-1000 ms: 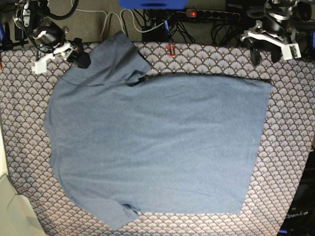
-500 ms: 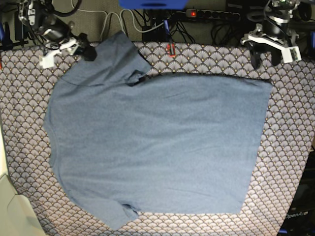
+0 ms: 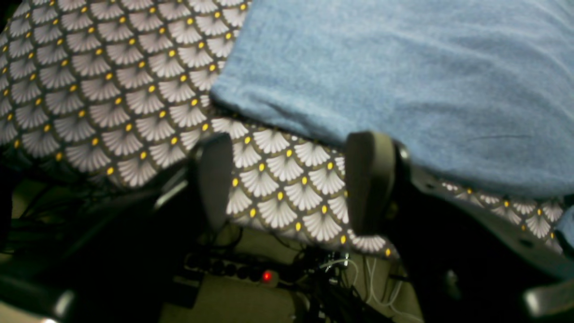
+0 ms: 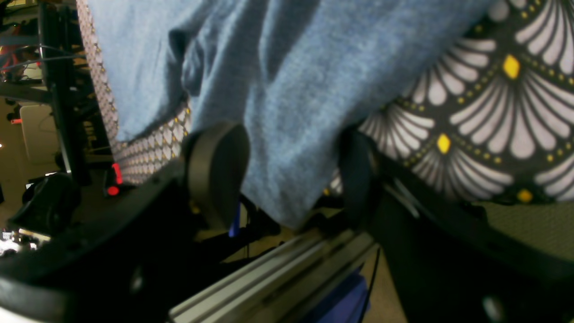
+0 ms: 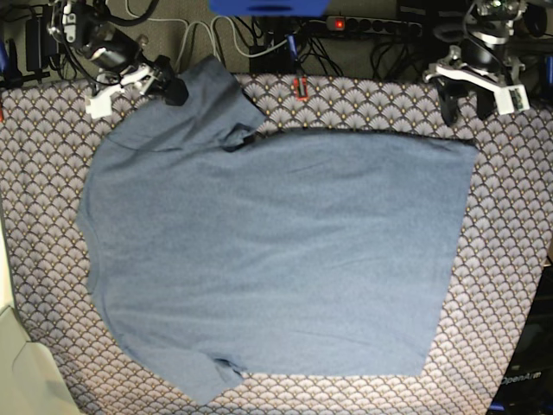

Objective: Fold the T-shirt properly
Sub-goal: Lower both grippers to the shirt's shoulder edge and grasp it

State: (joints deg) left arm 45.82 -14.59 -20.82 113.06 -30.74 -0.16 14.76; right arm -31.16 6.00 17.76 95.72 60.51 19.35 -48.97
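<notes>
The slate-blue T-shirt [image 5: 276, 251] lies spread flat on the fan-scale tablecloth [image 5: 510, 259], plain side up, with no lettering or label showing. Its hem is at the right and its sleeves are at the left. My right gripper [image 5: 164, 89] is at the far left by the far sleeve. In the right wrist view the right gripper [image 4: 287, 179] is open, with the sleeve fabric [image 4: 287, 89] between its fingers [image 4: 215, 170]. My left gripper [image 5: 465, 105] is open above the far table edge, just beyond the far hem corner [image 5: 471, 147]. In the left wrist view the left gripper [image 3: 291, 184] holds nothing, and the shirt [image 3: 403, 67] lies beside it.
A power strip with a red light [image 5: 339, 23] and several cables lie behind the table's far edge. A small red object [image 5: 300, 86] sits at that edge. A white surface [image 5: 17, 363] is at the near left corner. A metal rail [image 4: 269, 269] runs below the table edge.
My right gripper has moved right along the far edge onto the sleeve. My left gripper has shifted only slightly. The shirt has not moved.
</notes>
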